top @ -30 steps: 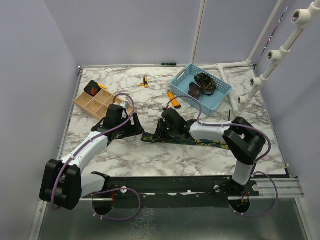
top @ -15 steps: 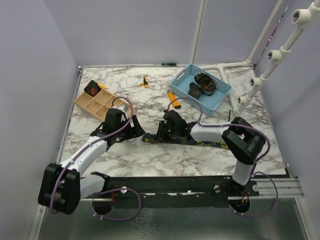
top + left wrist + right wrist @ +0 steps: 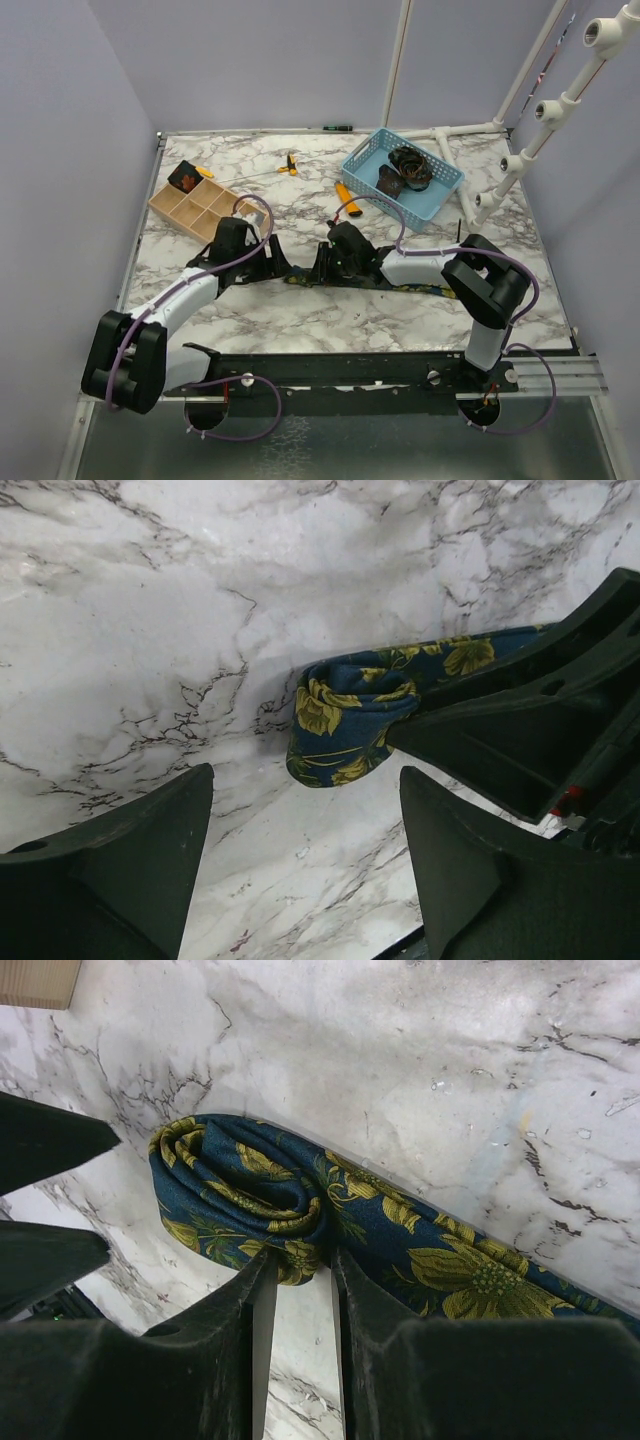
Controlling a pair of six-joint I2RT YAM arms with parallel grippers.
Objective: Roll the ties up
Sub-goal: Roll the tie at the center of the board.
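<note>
Tie [image 3: 250, 1190] rolled at 1 end; right fingers [image 3: 200, 1360] pinch it; left fingers [image 3: 120, 880] wide

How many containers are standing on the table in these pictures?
2. A wooden divided box sits at the far left, and a blue basket sits at the far right. None appears to be hidden.

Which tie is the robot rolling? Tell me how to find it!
Look at the middle of the marble table, where the left gripper and right gripper meet. The tie lies there as a long flat strip with its left end curled up. It is navy with yellow flowers and out on the table, unlike the dark rolled ties in the blue basket.
</note>
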